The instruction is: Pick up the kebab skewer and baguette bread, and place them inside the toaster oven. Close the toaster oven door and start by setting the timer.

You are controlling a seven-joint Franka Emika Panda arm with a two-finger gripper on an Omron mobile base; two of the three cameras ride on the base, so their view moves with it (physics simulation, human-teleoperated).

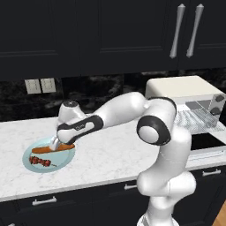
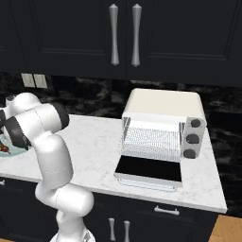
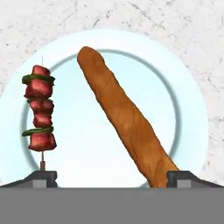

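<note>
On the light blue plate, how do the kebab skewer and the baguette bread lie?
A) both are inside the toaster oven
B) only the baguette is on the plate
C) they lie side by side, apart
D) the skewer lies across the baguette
C: in the hand view the kebab skewer and the baguette bread rest on the plate with bare plate between them.

A home kitchen, rendered.

A white marble worktop (image 1: 110,154) runs over dark base drawers (image 2: 160,212) with silver pulls; black wall cabinets (image 2: 123,35) with long silver handles hang above a dark stone backsplash (image 1: 101,90) bearing wall sockets (image 1: 40,85). A cream toaster oven (image 2: 163,123) stands near the worktop's right end, door (image 2: 150,169) down, and a light blue plate (image 1: 42,165) of food sits toward the left end.
</note>
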